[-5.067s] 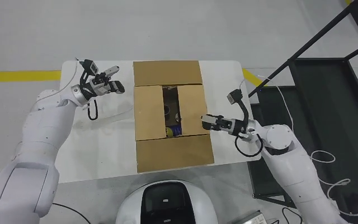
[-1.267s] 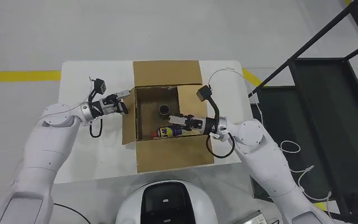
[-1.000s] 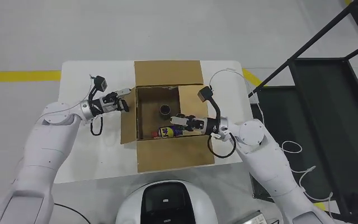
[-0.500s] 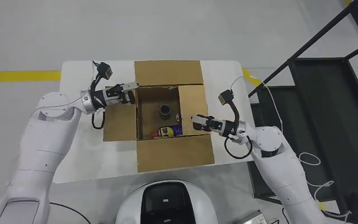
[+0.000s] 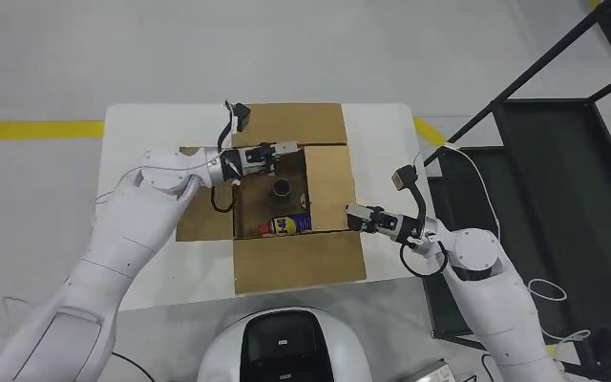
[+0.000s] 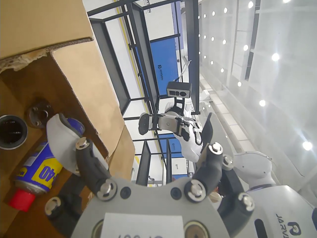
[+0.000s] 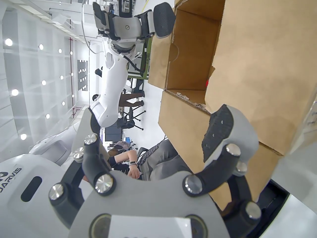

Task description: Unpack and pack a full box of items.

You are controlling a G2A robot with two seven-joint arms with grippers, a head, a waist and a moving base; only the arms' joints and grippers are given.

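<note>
Since the earlier top views, the left arm (image 5: 162, 181) has swung from outside the left flap (image 5: 202, 215) of the box (image 5: 296, 265) to above the far left corner of its opening. The right arm (image 5: 473, 250) has drawn back from over the opening to the right flap (image 5: 327, 186).

Box, centred on the table (image 5: 382, 134): the left flap lies folded out flat. The right flap is not folded out and, seen from above, covers the right strip of the opening.

Likely hazards: the right flap may drop inward over the contents, a push on it may slide the light box, and a descending left gripper (image 5: 279, 150) may catch the box wall.

Left arm: stretched across the left flap, its gripper aimed across the opening, fingers spread apart and holding nothing.

Right arm: bent at the elbow beside the box's right side. The right gripper (image 5: 351, 212) stands at the right flap's outer edge, fingers likewise apart and empty.

Spray can (image 5: 286, 225): lies on its side on the box floor by the near wall. Being round, it may roll from the pads.

Dark cylinder (image 5: 284, 189): upright near the middle of the box floor, close to the can and liable to be struck.
</note>
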